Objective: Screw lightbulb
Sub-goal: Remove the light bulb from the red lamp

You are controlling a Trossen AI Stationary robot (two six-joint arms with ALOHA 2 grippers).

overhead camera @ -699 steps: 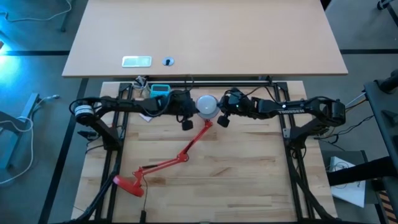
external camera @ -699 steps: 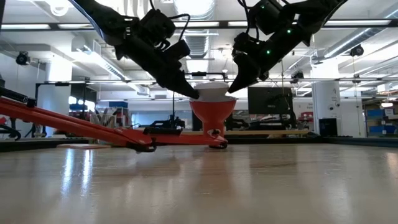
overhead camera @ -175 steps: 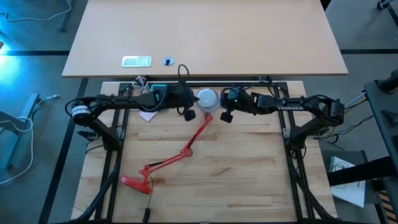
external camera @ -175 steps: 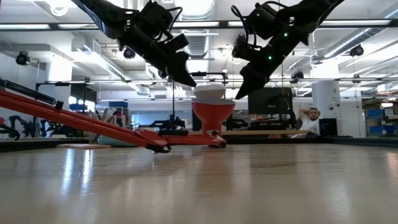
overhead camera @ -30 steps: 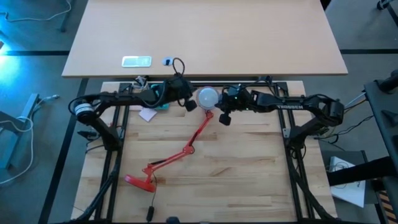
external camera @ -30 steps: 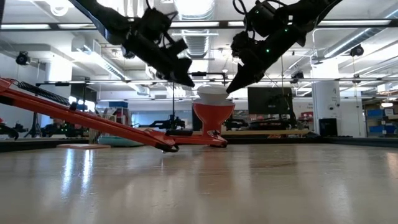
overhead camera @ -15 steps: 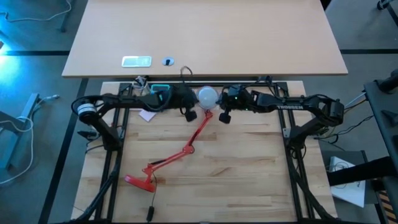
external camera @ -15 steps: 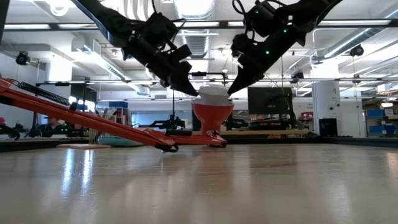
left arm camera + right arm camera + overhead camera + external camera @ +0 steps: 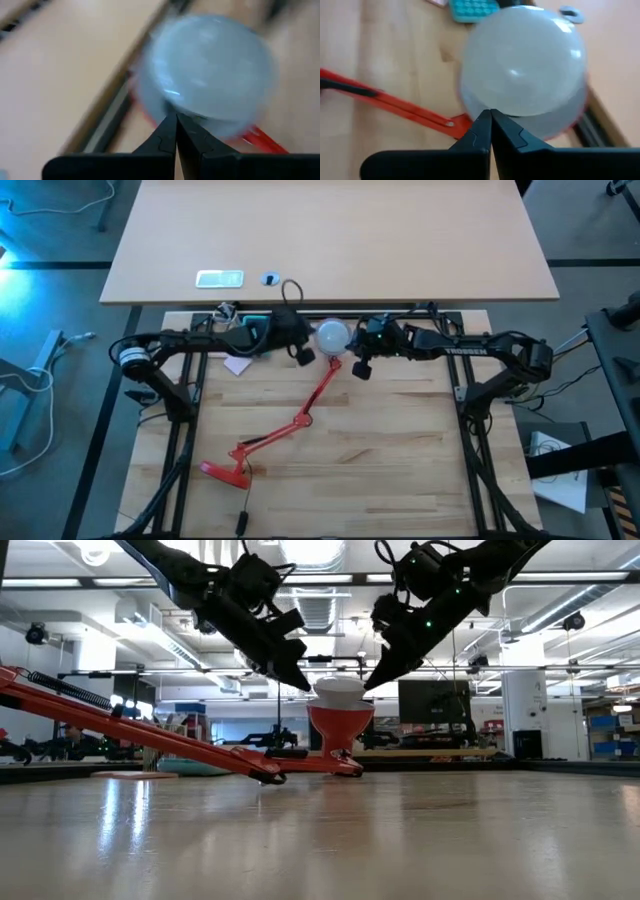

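1. From overhead we saw the lightbulb as a white disc at the far edge of the wooden table, with the left gripper just to one side of it and the right gripper just to the other, both arms reaching in toward it.

2. That view hid what the bulb sat in; the low view showed it resting dome-up in the red lamp shade, which opened upward like a cup, with the lamp's red arm sloping away across the tabletop.

3. In the low view we found the left gripper with its tip at the bulb's upper edge on one side, and the right gripper with its tip at the upper edge on the other; whether either actually touched the glass we could not tell.

4. Only the wrist views settled the fingers. The left gripper's fingers were pressed together with no gap, pointing at the lower rim of the dome, nothing between them.

5. The right gripper's fingers were likewise together and held nothing, their joined tip just before the bulb.

6. The right wrist view showed a teal object beyond the bulb.
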